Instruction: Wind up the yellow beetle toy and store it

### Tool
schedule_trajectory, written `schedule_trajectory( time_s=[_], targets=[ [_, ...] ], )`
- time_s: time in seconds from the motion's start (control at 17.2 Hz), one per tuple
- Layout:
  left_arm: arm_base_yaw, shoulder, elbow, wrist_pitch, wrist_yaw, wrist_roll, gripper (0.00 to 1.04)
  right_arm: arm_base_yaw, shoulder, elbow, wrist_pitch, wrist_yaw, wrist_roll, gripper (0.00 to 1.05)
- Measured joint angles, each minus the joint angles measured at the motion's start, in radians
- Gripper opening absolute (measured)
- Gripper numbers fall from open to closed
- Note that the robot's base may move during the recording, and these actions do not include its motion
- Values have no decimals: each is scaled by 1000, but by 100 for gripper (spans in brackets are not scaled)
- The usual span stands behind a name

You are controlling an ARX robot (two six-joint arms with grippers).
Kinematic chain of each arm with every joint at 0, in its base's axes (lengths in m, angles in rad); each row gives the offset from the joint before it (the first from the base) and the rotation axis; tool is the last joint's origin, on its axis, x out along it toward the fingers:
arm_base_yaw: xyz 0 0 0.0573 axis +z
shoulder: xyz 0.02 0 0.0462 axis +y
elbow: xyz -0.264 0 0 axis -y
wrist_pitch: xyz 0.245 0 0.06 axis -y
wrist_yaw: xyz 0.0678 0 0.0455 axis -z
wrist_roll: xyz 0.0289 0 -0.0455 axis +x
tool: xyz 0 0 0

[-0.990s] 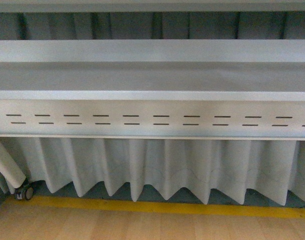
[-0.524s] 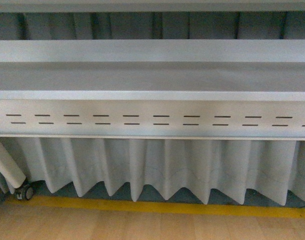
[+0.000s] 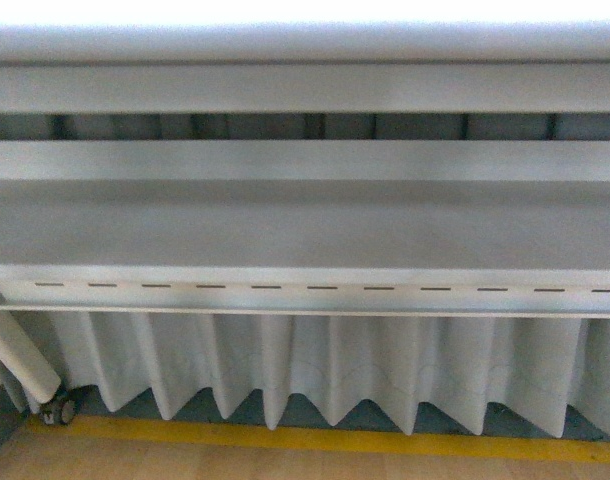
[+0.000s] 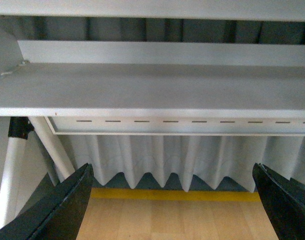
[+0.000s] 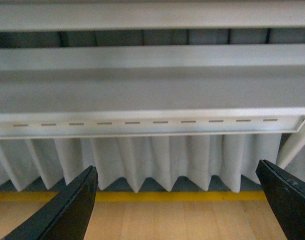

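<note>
Left gripper [image 4: 172, 168] and right gripper [image 5: 176, 167] are both hanging spread wide, facing the front edge of a grey shelf [image 3: 305, 225].

Desk [image 3: 305, 225]: matte light grey, plain, no pattern. Front rail [image 3: 305, 292] on the desk edge: off-white with one row of short dark dashes, evenly spaced. Behind the desk: dark grey drape [image 3: 235, 126] with vertical folds. Under the desk: pale grey-white curtain [image 3: 315, 365] with regular vertical pleats, a zigzag hem and a faint wavy line across it. Below the curtain: yellow stripe [image 3: 315, 437], then floor [image 3: 185, 465] in light tan wood-grain. Under the desk's left end: white tube leg [image 3: 20, 355], dark caster [image 3: 57, 410]. Left pincer [image 4: 171, 172] and right pincer [image 5: 176, 167]: fingers [image 4: 62, 210] finely textured matte black. Left wrist view also shows a black clamp [image 4: 18, 127] under the desk.
</note>
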Motion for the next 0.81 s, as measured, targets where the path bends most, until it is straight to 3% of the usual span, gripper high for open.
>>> schedule_trajectory(
  time_s=[0.81],
  targets=[
    [0, 0, 0, -2, -1, 2, 98, 0, 0, 0, 1, -1, 3, 98]
  ],
)
